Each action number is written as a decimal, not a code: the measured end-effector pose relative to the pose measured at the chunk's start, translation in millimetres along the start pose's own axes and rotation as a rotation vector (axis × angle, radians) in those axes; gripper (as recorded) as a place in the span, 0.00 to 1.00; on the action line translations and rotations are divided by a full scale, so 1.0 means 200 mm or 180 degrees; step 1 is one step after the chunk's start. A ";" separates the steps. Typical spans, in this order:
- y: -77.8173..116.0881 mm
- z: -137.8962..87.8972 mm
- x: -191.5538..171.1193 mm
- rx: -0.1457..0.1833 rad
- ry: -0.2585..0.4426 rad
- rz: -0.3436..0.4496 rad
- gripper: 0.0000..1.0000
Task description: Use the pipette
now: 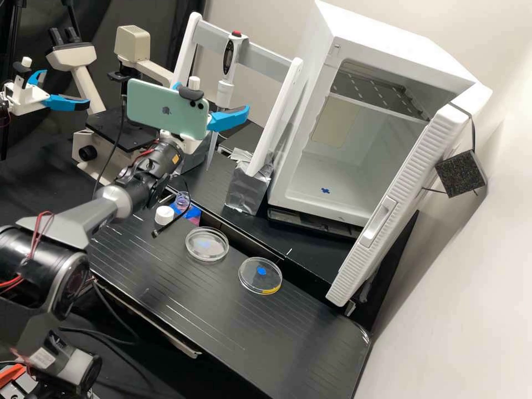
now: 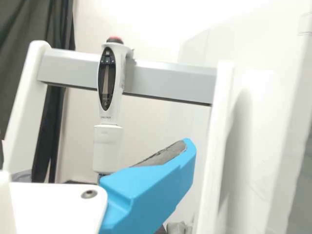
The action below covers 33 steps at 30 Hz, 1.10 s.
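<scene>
In the high view my gripper (image 1: 213, 97) is in front of the rack, its fingers apart and one partly hidden behind a green phone (image 1: 160, 108) on the arm. The white pipette (image 1: 225, 87), with a red button and dark oval display, hangs upright from the rack's grey crossbar (image 1: 265, 54). Its lower part passes behind the gripper, and a long pale tip shows below. From the wrist, the pipette (image 2: 107, 148) stands beyond one blue finger (image 2: 146, 187), which covers its lower end. I see nothing between the fingers.
Two round clear dishes (image 1: 206, 244) (image 1: 260, 275) lie on the black bench (image 1: 183, 299). A white cap (image 1: 164, 215) stands near a small clear vial (image 1: 182, 201). Right of the rack is an open white incubator (image 1: 382, 149); a microscope (image 1: 133, 44) stands behind the arm.
</scene>
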 end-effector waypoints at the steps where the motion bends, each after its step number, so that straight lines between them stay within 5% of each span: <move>1: 0.00 -0.01 0.03 -0.0017 -0.0028 -0.0016 1.00; 14: -0.04 -0.02 0.31 -0.0179 -0.0321 -0.0213 1.00; 15: -0.04 -0.01 0.32 -0.0203 -0.0337 -0.0234 0.00; 33: 0.01 0.05 0.39 -0.0178 -0.0432 -0.0173 0.00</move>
